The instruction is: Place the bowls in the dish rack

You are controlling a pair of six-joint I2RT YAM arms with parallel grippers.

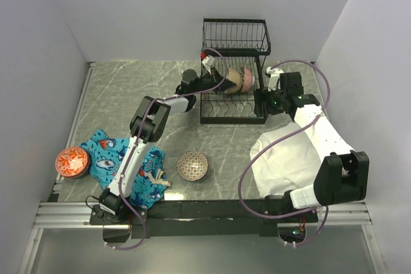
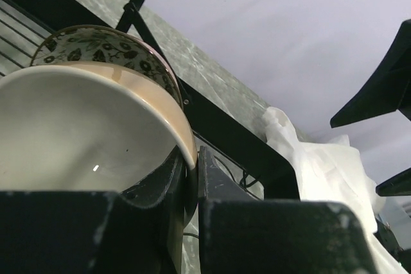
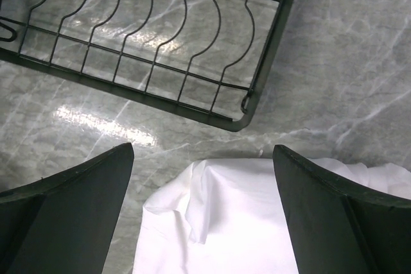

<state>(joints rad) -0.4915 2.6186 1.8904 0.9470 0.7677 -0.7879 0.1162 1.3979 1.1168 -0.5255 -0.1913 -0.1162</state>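
The marble table carries the dish rack, white cloth, blue cloth, brown bowl and red bowl.

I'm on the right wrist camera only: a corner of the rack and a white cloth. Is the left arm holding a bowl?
Observer: Yes. The left claw is shut on the rim of a cream bowl, up at the dish rack.
Operator: Is anything in the rack already?
Observer: A leaf-patterned bowl stands right behind the cream one, apparently in the lower tier.
Operator: How many bowls are on the table?
Observer: Two. A net-patterned bowl sits on the bare table between the arm bases, and an orange bowl sits at the far left, next to the blue cloth.
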